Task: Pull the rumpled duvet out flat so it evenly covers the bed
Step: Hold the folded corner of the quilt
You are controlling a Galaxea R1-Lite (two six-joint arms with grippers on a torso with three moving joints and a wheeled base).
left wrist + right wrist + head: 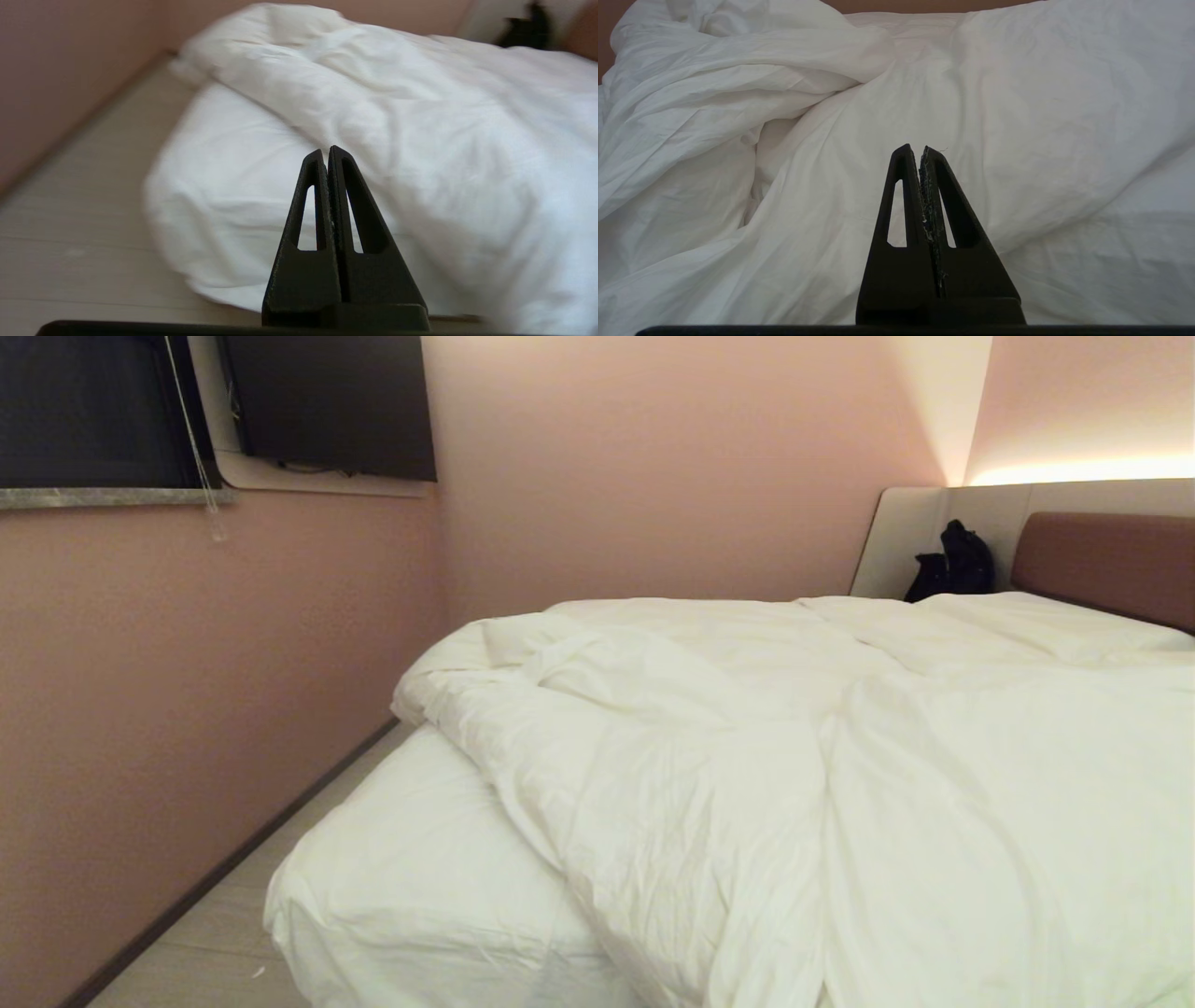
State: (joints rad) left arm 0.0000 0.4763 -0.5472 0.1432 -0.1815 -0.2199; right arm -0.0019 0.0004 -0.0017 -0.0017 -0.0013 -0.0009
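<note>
The puffy white duvet [747, 756] lies rumpled across the bed [411, 877], pulled back on a slant so the bed's near left corner shows bare white sheet. Neither arm appears in the head view. My left gripper [325, 150] is shut and empty, hanging in the air short of the bare corner, with the duvet [420, 130] edge just beyond its tips. My right gripper [915, 148] is shut too, holding nothing, facing the folds of the duvet [1017, 116] from close by.
A pink wall [187, 709] runs along the bed's left side, with a narrow strip of pale floor [233, 915] between them. A dark bag [952, 565] sits at the grey headboard [915, 537], next to its reddish-brown pad [1102, 560].
</note>
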